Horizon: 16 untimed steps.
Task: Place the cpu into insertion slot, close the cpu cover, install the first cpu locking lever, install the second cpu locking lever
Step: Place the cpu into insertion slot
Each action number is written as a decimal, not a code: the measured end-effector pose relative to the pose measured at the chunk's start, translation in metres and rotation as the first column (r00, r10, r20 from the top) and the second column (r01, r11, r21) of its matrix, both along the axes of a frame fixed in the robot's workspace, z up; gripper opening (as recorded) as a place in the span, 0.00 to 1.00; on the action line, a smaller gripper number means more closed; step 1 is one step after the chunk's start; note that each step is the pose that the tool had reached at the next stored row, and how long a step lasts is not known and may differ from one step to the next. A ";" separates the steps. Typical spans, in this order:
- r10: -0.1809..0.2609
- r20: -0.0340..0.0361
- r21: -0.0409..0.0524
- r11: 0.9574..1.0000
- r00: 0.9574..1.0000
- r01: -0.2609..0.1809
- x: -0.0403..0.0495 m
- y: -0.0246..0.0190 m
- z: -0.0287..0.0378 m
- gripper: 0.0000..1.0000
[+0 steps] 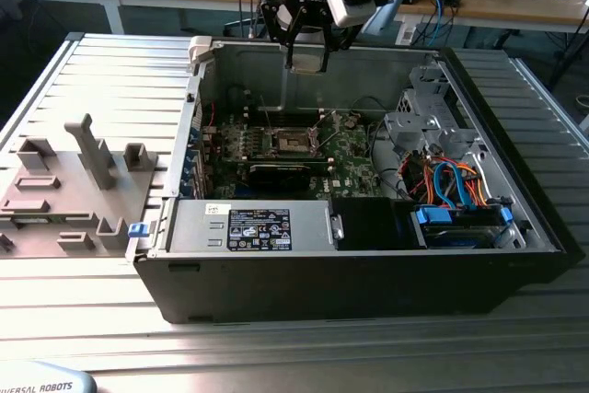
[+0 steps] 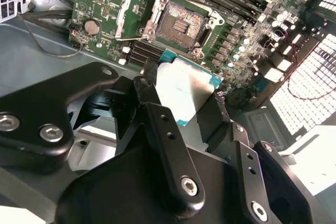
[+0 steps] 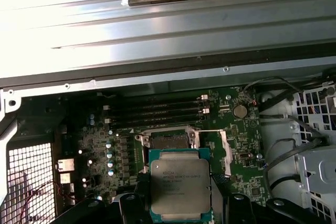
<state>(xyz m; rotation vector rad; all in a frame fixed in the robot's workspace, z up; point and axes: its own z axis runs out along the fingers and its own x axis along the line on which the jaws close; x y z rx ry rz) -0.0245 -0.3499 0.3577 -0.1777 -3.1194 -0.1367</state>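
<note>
My gripper (image 1: 308, 62) hangs inside the back wall of the open computer case (image 1: 350, 273), well above the motherboard. It is shut on the cpu (image 2: 184, 90), a silver-topped square chip on a teal board, held by its edges between the black fingers (image 2: 157, 114). In the first wrist view the cpu (image 3: 180, 184) sits just short of the insertion slot (image 3: 169, 141). The insertion slot (image 2: 181, 24) lies bare, its dark contact field exposed. The cpu cover (image 2: 134, 17) is swung open beside the slot, seen also as the cpu cover (image 3: 224, 153). In the exterior view the insertion slot (image 1: 294, 142) sits mid-board.
Long memory slots (image 3: 155, 114) run beside the socket. A black card (image 1: 281, 172) stands across the board in front of it. A drive cage with coloured cables (image 1: 451, 181) fills the exterior view's right, the power supply (image 1: 248, 225) the front. A grey fixture plate (image 1: 74, 181) lies outside.
</note>
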 end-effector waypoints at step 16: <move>-0.026 0.000 -0.001 1.000 1.000 0.026 0.0001 0.0000 -0.0002 0.54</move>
